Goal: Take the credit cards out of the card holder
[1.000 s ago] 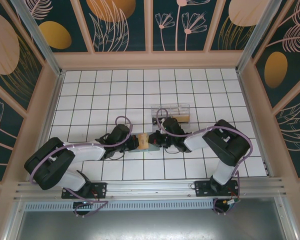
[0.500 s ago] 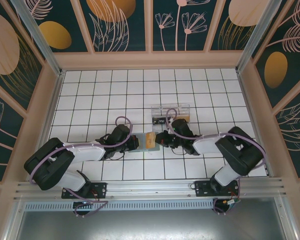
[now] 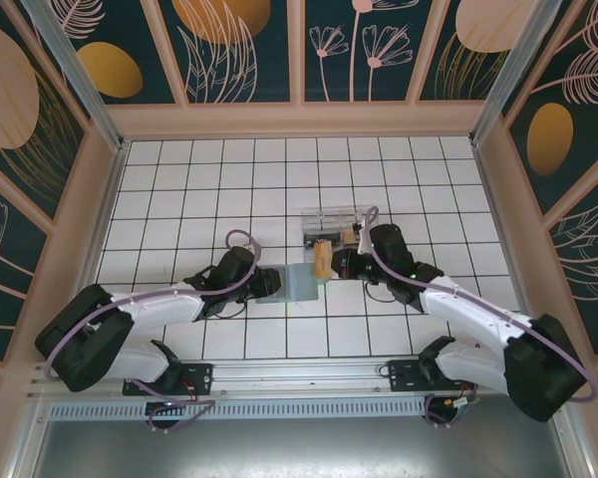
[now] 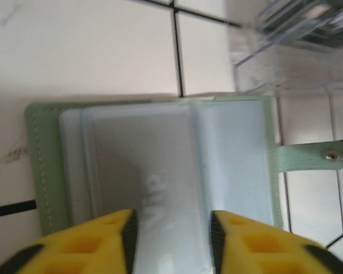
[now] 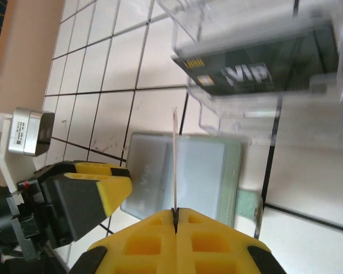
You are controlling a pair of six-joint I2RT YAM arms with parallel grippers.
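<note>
The card holder (image 3: 301,281) lies open and flat on the tiles, grey-green with clear sleeves (image 4: 160,154) and a green tab (image 4: 311,157). My left gripper (image 4: 171,240) stands open at its left side (image 3: 274,284), its yellow fingers apart over a sleeve and gripping nothing. My right gripper (image 5: 175,212) is shut on one credit card (image 5: 174,160), seen edge-on as a thin upright line above the card holder (image 5: 200,171). From above, that card (image 3: 323,259) looks tan and hangs just past the holder's far right corner, with the right gripper (image 3: 331,261) beside it.
A clear plastic box (image 3: 339,227) stands just behind the holder, with a dark VIP card (image 5: 246,74) in it. Its wall (image 4: 286,45) is close to the holder's far edge. The left gripper's finger (image 5: 86,197) sits well away from the held card.
My right gripper has drawn the card out of the holder and carried it back and right toward the clear box. My left gripper has opened and let go of the holder, which now lies flat.
</note>
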